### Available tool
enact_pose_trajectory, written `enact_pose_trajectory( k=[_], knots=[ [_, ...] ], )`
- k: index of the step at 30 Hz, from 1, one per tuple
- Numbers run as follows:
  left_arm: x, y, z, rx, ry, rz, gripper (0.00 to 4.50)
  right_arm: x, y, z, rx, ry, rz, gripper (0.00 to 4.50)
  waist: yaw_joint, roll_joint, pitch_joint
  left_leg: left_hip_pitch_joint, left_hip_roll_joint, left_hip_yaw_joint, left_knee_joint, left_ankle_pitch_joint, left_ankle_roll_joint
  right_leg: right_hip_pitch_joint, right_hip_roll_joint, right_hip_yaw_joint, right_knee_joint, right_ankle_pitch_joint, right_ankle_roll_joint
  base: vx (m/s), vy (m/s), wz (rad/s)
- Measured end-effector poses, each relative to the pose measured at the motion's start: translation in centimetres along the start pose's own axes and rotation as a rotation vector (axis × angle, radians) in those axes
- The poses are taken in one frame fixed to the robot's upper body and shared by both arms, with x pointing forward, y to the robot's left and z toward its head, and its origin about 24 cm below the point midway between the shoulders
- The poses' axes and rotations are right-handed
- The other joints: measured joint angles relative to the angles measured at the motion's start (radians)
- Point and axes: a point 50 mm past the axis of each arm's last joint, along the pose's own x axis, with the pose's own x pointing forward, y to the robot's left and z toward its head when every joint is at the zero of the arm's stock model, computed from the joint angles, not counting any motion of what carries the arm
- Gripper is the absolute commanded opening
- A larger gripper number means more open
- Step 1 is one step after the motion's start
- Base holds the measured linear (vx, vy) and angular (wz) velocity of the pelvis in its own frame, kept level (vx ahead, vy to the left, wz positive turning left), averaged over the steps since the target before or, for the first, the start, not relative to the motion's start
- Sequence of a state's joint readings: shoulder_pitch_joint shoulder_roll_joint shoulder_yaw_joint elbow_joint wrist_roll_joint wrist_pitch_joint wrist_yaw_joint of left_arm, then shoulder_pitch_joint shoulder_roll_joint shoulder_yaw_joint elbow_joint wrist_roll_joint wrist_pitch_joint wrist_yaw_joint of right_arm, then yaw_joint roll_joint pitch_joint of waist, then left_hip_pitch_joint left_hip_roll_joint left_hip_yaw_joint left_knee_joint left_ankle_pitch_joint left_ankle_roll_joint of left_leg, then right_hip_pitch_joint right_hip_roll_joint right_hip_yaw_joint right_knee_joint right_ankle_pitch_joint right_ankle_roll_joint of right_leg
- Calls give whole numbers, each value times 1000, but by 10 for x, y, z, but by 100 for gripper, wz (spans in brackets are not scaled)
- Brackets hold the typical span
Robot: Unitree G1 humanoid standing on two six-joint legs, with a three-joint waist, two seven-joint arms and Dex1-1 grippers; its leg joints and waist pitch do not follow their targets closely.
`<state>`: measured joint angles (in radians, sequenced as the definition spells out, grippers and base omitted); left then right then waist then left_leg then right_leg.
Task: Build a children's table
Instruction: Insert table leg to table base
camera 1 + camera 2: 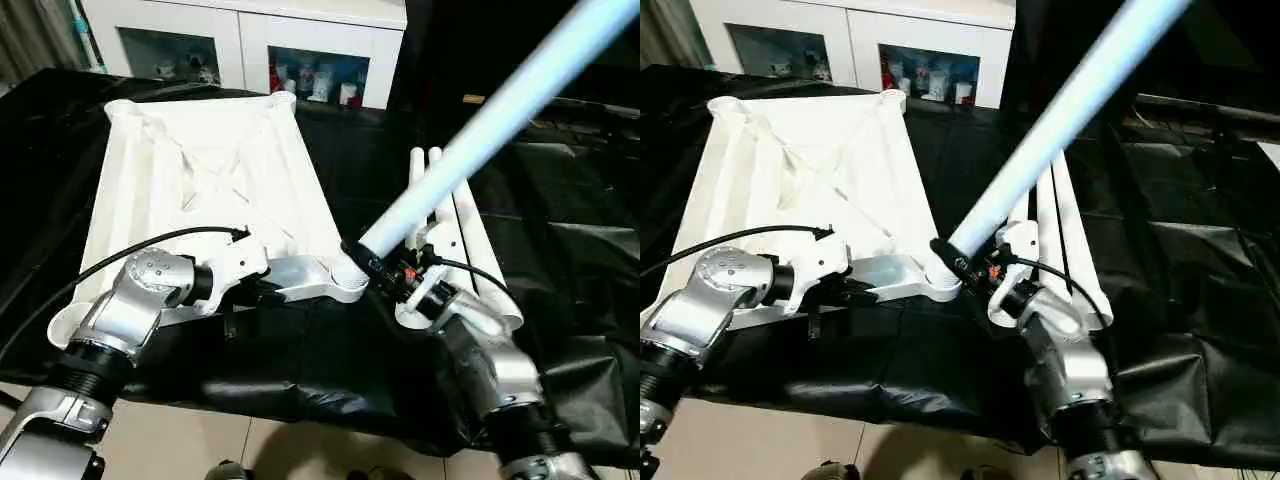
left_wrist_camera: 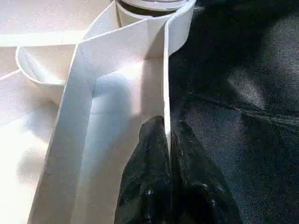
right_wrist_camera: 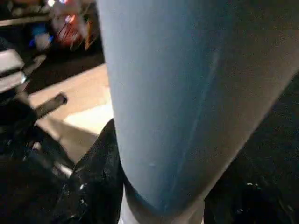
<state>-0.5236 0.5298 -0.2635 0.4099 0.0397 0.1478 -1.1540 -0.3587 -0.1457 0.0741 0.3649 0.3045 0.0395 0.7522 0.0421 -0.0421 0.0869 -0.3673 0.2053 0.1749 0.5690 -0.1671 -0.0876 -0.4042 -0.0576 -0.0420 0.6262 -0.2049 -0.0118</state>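
The children's table top (image 1: 210, 170) lies upside down on the black-draped desk (image 1: 560, 230), on the robot's left half of it. It is all-white plastic, rectangular, with a raised rim, rounded sockets at its corners and crossing ribs over the underside. Two far corner sockets show near the cabinet (image 1: 250, 45) behind the desk.

The left gripper (image 2: 166, 177) reaches in from the left along the top's near edge. In the left wrist view its black jaws are together, pinching the thin upright rim wall between them, with a round corner socket (image 2: 154, 9) just beyond along the same wall.

The right gripper (image 1: 385, 270) sits at the top's near right corner. Its jaws are clamped around the thick end of a long white tube leg (image 1: 480, 125), which rises steeply from that corner up and away to the robot's right, tilted rather than upright. The leg is smooth and round, with a bluish sheen in the light. Its lower end meets the near right corner socket (image 1: 345, 285); whether it is seated inside cannot be told.

Spare legs (image 1: 455, 215), white and tapered, lie side by side on the desk just right of the top, running away from the robot, partly behind the raised leg and the right arm.
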Motion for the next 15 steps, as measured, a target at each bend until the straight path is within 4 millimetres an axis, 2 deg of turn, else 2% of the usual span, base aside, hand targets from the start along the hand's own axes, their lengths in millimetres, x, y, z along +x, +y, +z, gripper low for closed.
enact_pose_trajectory(
  k=[15],
  knots=[
    [-7,0,-2,9,15,-28,0,18,-13,22,-105,192,242,186,-10,-4,-2,0,0,0,-2,0,0,0,0,0,-4,1,-2,0,0,0]
  ],
)
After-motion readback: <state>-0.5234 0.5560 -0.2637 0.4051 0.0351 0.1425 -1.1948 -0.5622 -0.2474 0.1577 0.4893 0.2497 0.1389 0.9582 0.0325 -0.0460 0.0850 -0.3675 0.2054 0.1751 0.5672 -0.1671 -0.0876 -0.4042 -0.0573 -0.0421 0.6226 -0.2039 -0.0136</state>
